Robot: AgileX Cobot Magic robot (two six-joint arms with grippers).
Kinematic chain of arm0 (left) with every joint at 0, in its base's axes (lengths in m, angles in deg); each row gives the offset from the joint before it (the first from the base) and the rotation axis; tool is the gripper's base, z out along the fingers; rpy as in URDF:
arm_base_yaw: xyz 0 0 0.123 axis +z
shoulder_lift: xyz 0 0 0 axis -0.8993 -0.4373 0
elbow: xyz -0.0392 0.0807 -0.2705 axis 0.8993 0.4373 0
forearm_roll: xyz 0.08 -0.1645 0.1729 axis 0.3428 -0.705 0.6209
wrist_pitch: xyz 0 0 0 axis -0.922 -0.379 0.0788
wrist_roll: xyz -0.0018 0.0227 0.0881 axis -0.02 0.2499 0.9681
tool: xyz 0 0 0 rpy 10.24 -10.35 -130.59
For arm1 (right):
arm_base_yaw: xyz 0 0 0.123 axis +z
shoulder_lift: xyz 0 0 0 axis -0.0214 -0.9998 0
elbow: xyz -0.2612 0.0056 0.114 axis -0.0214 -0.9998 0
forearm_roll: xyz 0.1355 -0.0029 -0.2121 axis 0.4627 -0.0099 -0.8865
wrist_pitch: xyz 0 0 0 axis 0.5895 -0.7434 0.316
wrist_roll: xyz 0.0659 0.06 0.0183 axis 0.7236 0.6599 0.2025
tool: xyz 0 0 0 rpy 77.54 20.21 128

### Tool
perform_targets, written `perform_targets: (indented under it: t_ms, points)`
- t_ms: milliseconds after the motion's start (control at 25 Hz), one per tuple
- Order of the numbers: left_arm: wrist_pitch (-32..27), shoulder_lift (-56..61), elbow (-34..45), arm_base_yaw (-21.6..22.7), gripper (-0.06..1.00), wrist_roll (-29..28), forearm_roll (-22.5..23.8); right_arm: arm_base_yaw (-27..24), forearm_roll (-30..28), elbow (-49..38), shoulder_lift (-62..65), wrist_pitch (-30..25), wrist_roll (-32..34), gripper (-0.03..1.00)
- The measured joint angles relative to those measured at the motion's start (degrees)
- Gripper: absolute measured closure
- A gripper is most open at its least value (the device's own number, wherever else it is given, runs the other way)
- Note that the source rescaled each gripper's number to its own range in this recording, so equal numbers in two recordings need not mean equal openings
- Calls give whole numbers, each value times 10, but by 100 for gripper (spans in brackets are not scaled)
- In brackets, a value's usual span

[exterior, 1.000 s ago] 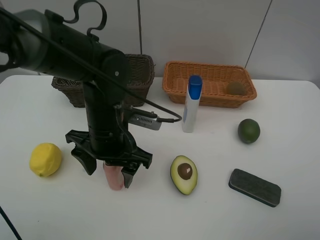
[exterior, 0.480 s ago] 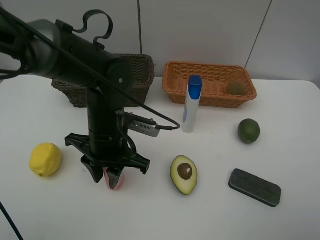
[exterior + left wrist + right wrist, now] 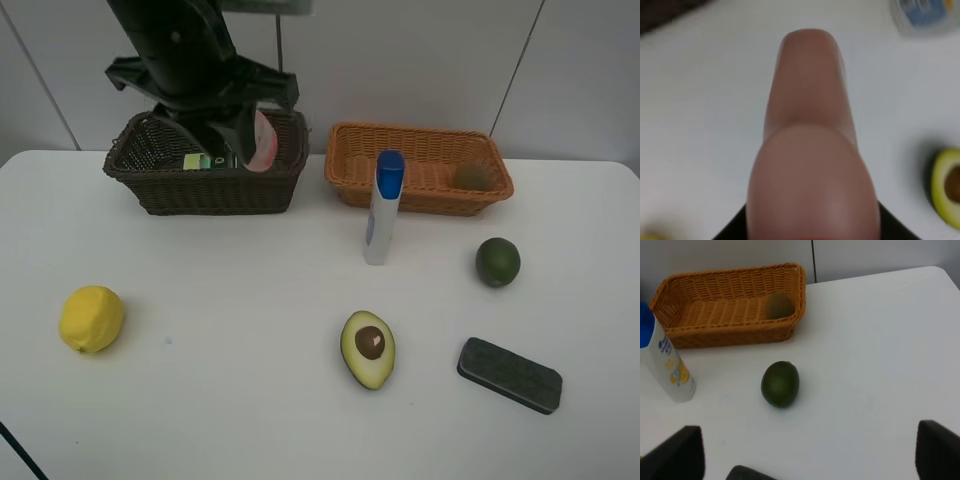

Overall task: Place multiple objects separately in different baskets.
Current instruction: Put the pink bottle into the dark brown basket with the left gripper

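My left gripper (image 3: 250, 140) is shut on the pink bottle (image 3: 265, 142) and holds it tilted above the dark brown basket (image 3: 200, 192). A dark green pump bottle (image 3: 210, 161) lies inside that basket. The pink bottle (image 3: 810, 150) fills the left wrist view. The orange-tan basket (image 3: 420, 196) holds a kiwi (image 3: 472, 176). On the table are the white blue-capped bottle (image 3: 382, 207), lime (image 3: 497, 262), halved avocado (image 3: 368, 348), dark block (image 3: 509, 374) and lemon (image 3: 91, 318). My right gripper (image 3: 807, 460) stands open above the table near the lime (image 3: 780, 383).
The right wrist view shows the orange-tan basket (image 3: 730, 320) with the kiwi (image 3: 779, 305), the white bottle (image 3: 667, 360) and a corner of the dark block (image 3: 750, 473). A grey panelled wall stands behind the baskets. The right arm is outside the exterior view.
My left gripper shut on the pink bottle at the table's front, then lifted it and carried it back over the dark brown basket. The right gripper stayed open.
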Motion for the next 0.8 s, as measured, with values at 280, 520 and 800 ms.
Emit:
perform_targets:
  t_ms: [280, 520, 800]
  points:
    - [146, -95, -50, 121, 93, 13, 13, 0, 0, 0, 0, 0, 0, -3]
    - [224, -153, -50, 141, 84, 27, 56, 0, 0, 0, 0, 0, 0, -3]
    - [225, -167, -57, 141, -3, 28, 56, 0, 0, 0, 0, 0, 0, -3]
